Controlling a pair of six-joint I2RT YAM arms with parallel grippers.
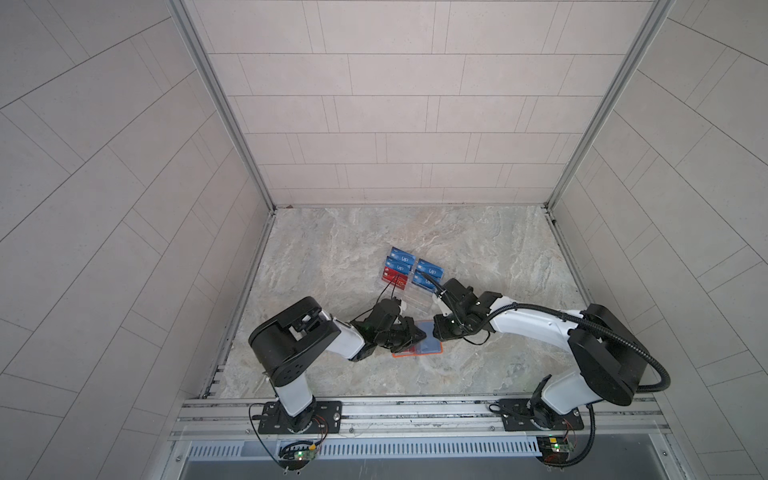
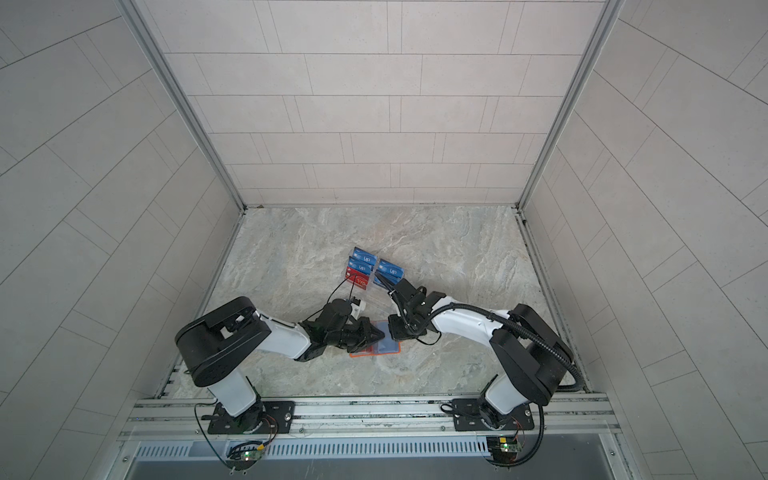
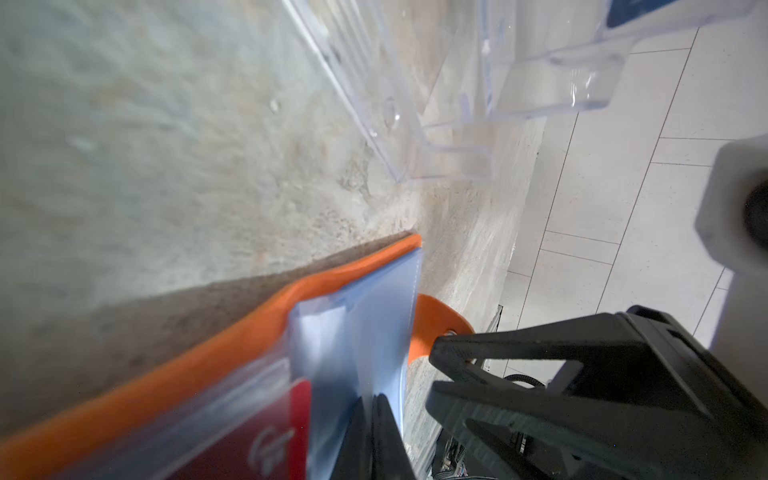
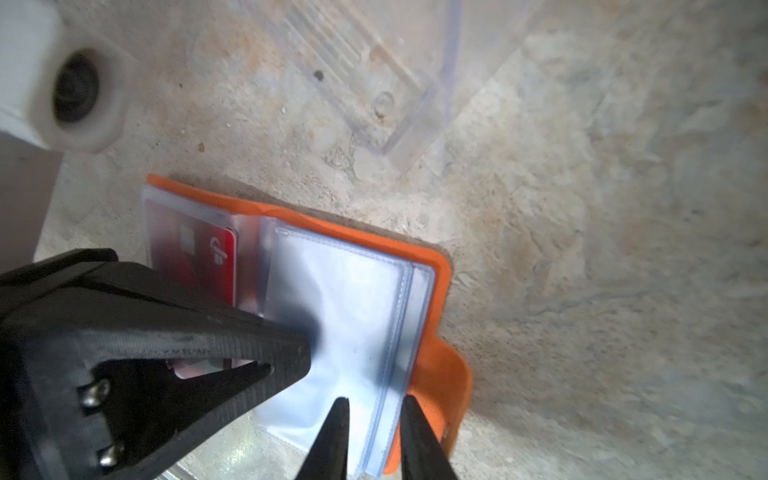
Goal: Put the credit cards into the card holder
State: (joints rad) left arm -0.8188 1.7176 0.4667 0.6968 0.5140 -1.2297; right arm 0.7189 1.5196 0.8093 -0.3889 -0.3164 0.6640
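The credit cards (image 1: 399,266), small thin plastic rectangles with "VIP" lettering, stand mostly in two clear acrylic tiered racks (image 1: 411,300) on the marbled grey stone table (image 1: 478,257). In both top views the left rack shows two blue cards and a red one (image 1: 391,275). The right rack shows at least two blue cards (image 1: 430,268), and the right arm hides its lower part.

The card holder (image 1: 427,348), an orange leather-like booklet with clear plastic sleeves, lies open and flat on the table just in front of the racks, between the two grippers. The task looks barely begun. One red card (image 4: 214,262) sits in a sleeve on the half nearer the left arm, the other sleeves look empty, and neither gripper carries a card.

The left gripper (image 4: 306,349) has its jaws together, with the tip on the topmost clear sleeve; whether it nips a leaf cannot be told. The right gripper (image 4: 376,402) has its jaws apart, astride the sleeves' outer edge without closing on it.

The top views give the rack count, but the grippers cover much of the holder there. The left wrist view adds the orange snap tab (image 3: 441,322) beside the right gripper. The right wrist view shows both halves of the holder at once.
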